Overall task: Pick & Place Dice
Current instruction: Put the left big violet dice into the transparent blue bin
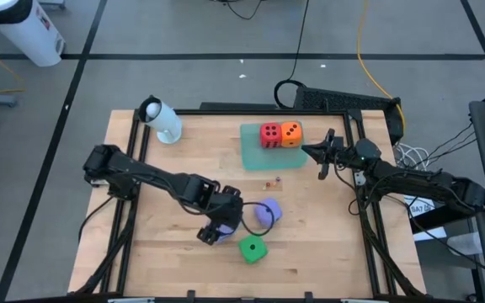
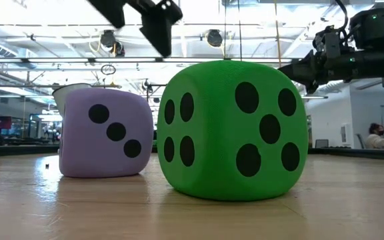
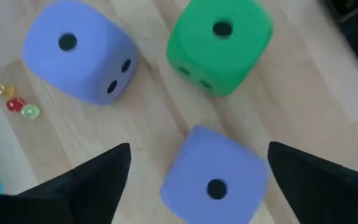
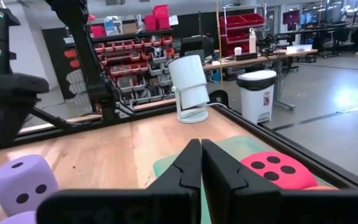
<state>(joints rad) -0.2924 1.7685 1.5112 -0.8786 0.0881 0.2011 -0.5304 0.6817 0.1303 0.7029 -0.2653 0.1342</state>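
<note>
Fingers of the left gripper (image 3: 197, 168) are spread wide and empty, right over a purple die (image 3: 213, 177) on the bench (image 1: 183, 177). The right gripper (image 4: 201, 165), pressed shut and empty, is parked far off by the green tray (image 1: 255, 156).

1. My left pincer (image 1: 215, 233) hangs spread over a purple die (image 3: 215, 180); bare wood lies on both sides of that die, beneath my fingers (image 3: 98, 180).
2. The green die (image 1: 253, 249) sits just beside it toward the table's near edge, and the second purple die (image 1: 267, 211) just beside it toward the table's middle, so that side is crowded.
3. Tiny beads (image 1: 272, 181) lie between the dice and the green tray (image 1: 255, 151).
4. My right pincer (image 1: 320, 153), closed, waits by the tray near the right edge.
5. The left third of the table (image 1: 167, 194) is open, save a white cup (image 1: 162, 120) at the far left corner.
</note>
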